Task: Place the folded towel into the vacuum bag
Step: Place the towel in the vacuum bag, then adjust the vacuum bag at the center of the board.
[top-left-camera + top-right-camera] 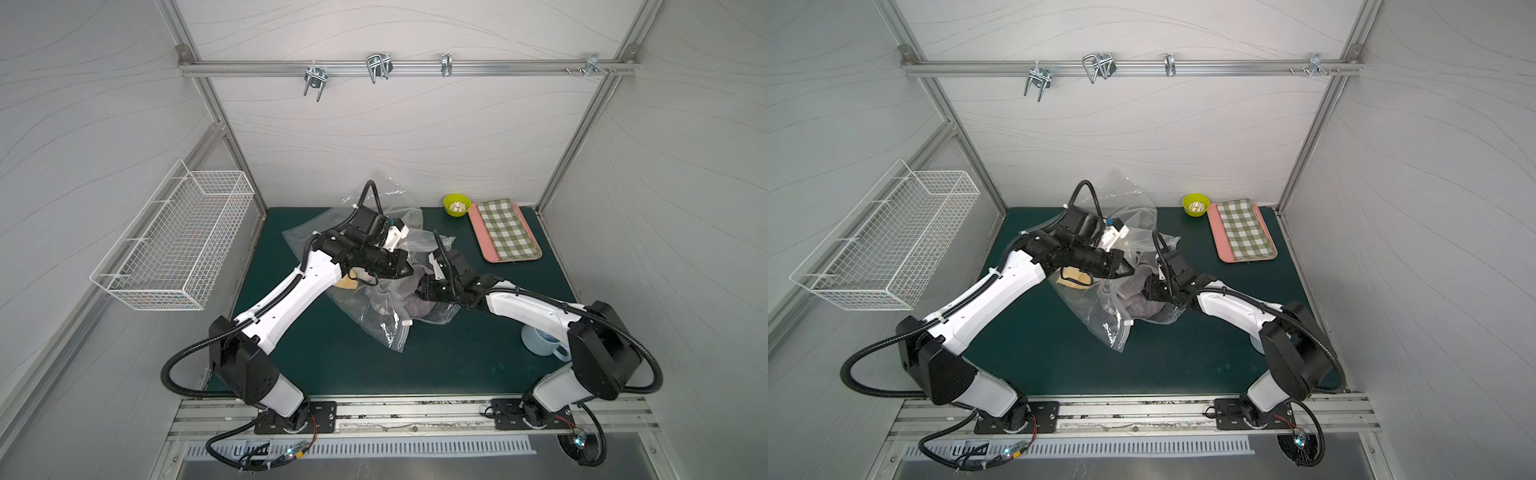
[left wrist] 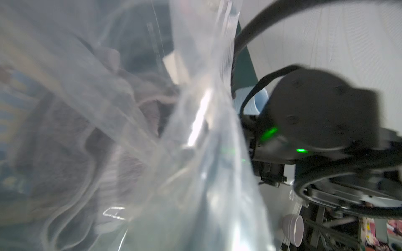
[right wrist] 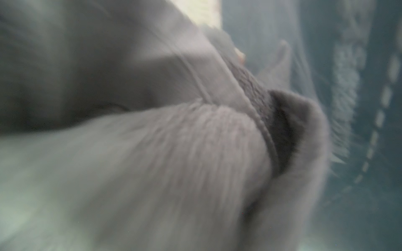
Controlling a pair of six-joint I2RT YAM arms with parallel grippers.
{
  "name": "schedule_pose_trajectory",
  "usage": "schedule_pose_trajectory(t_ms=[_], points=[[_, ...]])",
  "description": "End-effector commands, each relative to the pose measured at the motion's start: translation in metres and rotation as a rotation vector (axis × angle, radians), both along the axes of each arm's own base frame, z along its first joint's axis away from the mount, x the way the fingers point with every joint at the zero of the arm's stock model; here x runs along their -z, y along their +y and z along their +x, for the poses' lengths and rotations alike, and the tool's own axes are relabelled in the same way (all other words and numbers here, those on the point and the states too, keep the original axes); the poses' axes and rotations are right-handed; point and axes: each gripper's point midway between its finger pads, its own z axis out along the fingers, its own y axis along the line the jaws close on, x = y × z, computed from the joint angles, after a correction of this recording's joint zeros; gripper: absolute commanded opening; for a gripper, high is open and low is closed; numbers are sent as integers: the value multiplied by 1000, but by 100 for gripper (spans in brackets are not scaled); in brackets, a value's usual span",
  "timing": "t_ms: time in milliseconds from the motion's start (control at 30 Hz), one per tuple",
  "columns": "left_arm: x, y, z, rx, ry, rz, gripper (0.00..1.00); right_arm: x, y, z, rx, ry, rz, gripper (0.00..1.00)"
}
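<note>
Pale grey panelled walls close in a dark green bench (image 1: 457,357), and at its middle lies the crinkly transparent plastic vacuum bag (image 1: 374,320), crumpled, with one flap raised at its far side. My left fingers (image 1: 402,271) are clenched, as far as I can judge on the film of the bag's upper lip, lifting it so the mouth gapes. The soft grey folded towel (image 1: 409,297) sits right at that mouth. Some of it shows through the film in the left wrist view (image 2: 65,165), and some shows past the raised lip, still over the bag's lower sheet, on the side of my right arm.

My right fingers (image 1: 424,291) are buried in the towel. The right wrist view shows only grey pile, so I cannot tell whether they grip it or have let go.

I judge the step to be pushing the towel deeper. To do it well I should:
- hold the lip high and taut
- drive the towel low along the bag's lower sheet
- steer clear of the small white slider clip (image 1: 406,323) on the bag's near edge
- withdraw without dragging cloth back out
</note>
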Motion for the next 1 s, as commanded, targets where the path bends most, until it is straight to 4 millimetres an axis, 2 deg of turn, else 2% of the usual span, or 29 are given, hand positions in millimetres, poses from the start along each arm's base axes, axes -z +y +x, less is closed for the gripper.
schedule_pose_trajectory(t_ms=[0,133,400,467,533,567,600,667,733,767,800,967], points=[[29,-21,3,30,19,43,0,-77,10,7,-14,-198,172,67],[58,-20,11,-4,47,134,0,-94,-19,6,71,-262,106,68],[99,-10,19,-27,71,296,0,-85,-80,-5,223,-326,-56,68],[106,-12,20,-31,84,302,0,-88,-92,-12,246,-346,-59,61],[110,-13,21,-27,88,310,0,-91,-103,-18,293,-369,-7,35],[112,-13,21,-27,89,316,0,-92,-108,-20,315,-368,30,27],[114,-14,21,-24,91,324,0,-91,-110,-23,321,-357,80,26],[116,-15,22,-23,95,327,0,-86,-112,-26,311,-322,139,37],[117,-16,22,-20,98,327,0,-75,-119,-28,329,-268,119,60],[116,-17,22,-18,99,323,0,-69,-125,-29,346,-246,99,94],[117,-18,21,-15,99,321,0,-61,-131,-29,365,-223,85,99],[110,-22,21,-8,84,298,0,-30,-149,-22,428,-116,190,99]])
